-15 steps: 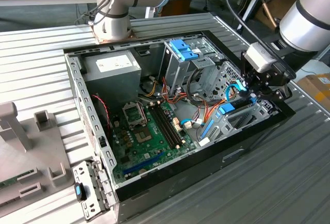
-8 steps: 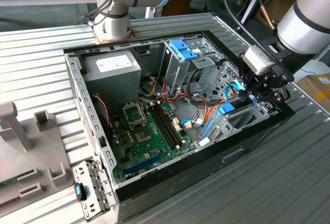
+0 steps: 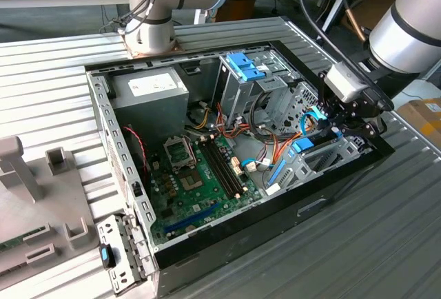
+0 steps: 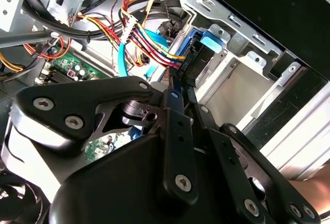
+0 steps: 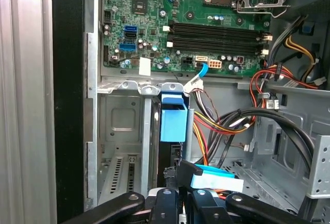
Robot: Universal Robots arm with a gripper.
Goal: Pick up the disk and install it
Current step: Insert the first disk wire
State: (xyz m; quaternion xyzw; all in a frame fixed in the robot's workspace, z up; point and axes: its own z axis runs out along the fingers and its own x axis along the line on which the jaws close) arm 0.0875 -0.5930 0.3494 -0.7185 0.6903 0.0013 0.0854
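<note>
The disk stands on edge in the metal drive bay at the case's side wall, at the exterior view's right. Its bright blue carrier frame faces the first wrist view and its dark thin body sits in the bay. My gripper is shut on the black plug of the coloured cables, at the disk's end. In the exterior view the gripper reaches down into the case just above the bay, and the disk shows as a blue patch below it. In the second wrist view the black fingers press together just behind the bay.
The open computer case lies on a ribbed metal table. The green motherboard, power supply and an upright cage with a blue tab lie inside. Bundles of coloured cables crowd close beside the bay. A removed bracket lies outside.
</note>
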